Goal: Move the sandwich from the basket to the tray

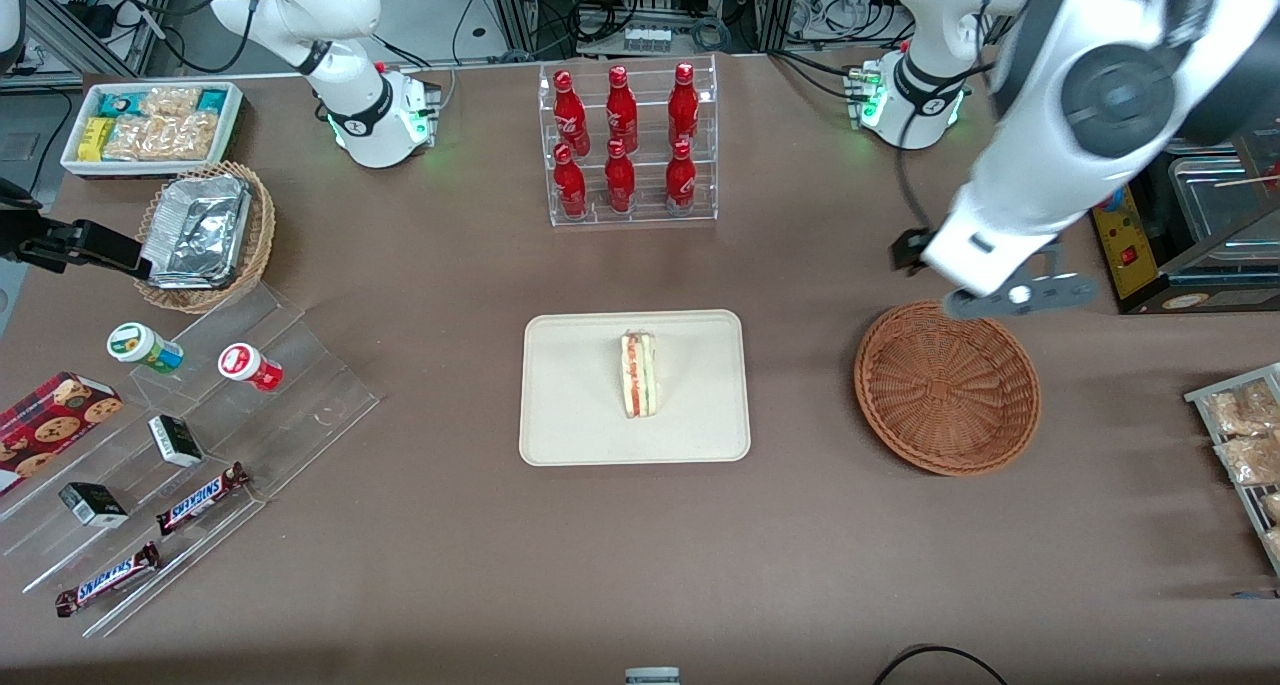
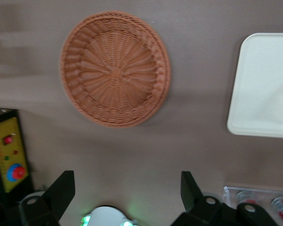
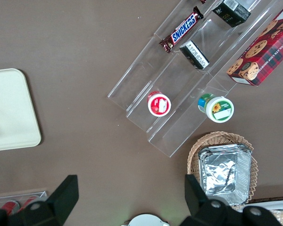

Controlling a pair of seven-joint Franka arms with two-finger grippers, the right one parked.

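Tray (image 1: pixel 690 425) nearest front camera, sandwich (image 1: pixel 639 373) on its middle, long axis running toward camera. Basket (image 1: pixel 946 387) beside tray toward working arm's end, nothing in it. Gripper (image 1: pixel 1005 297) above basket's rim farther from camera, fingers (image 2: pixel 61 190) spread wide, holding nothing. Bare tabletop between basket and tray; task looks done.

Reddish-brown woven basket (image 1: pixel 947 388); cream tray (image 1: pixel 570 405); pale sandwich (image 1: pixel 639 373) striped red and green; black gripper (image 2: pixel 127 195) fingers, spread.
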